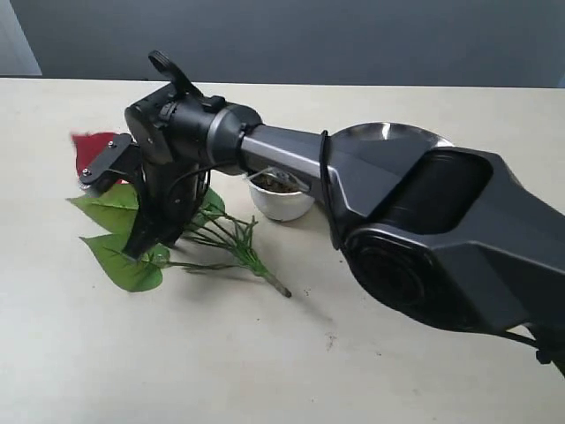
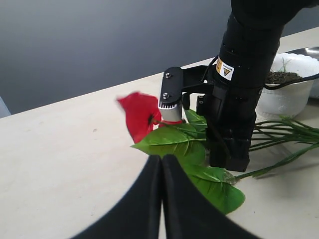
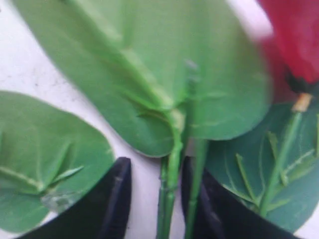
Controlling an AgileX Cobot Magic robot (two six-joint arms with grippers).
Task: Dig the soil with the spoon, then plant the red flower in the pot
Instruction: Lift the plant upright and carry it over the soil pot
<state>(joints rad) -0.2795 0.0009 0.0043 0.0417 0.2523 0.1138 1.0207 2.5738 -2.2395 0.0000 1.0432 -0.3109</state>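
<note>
Green stems [image 3: 172, 189] of the light, floppy red flower [image 2: 140, 114] stand between the right gripper's [image 3: 155, 199] part-open jaws, the firmest hold; left gripper [image 2: 161, 172] closed, empty

Arm [image 1: 415, 221] hides most of plate [image 1: 388, 132] and part of pot [image 1: 281, 201]. Flower [image 1: 93, 146] partly behind right gripper [image 1: 146, 243]. Right wrist view blurry, leaves cut off by edges. Spoon not seen. Soil [image 2: 281, 76] small, hard to see.

A small yellow warning-triangle sticker [image 2: 225, 70] marks the right arm [image 2: 246, 74].
</note>
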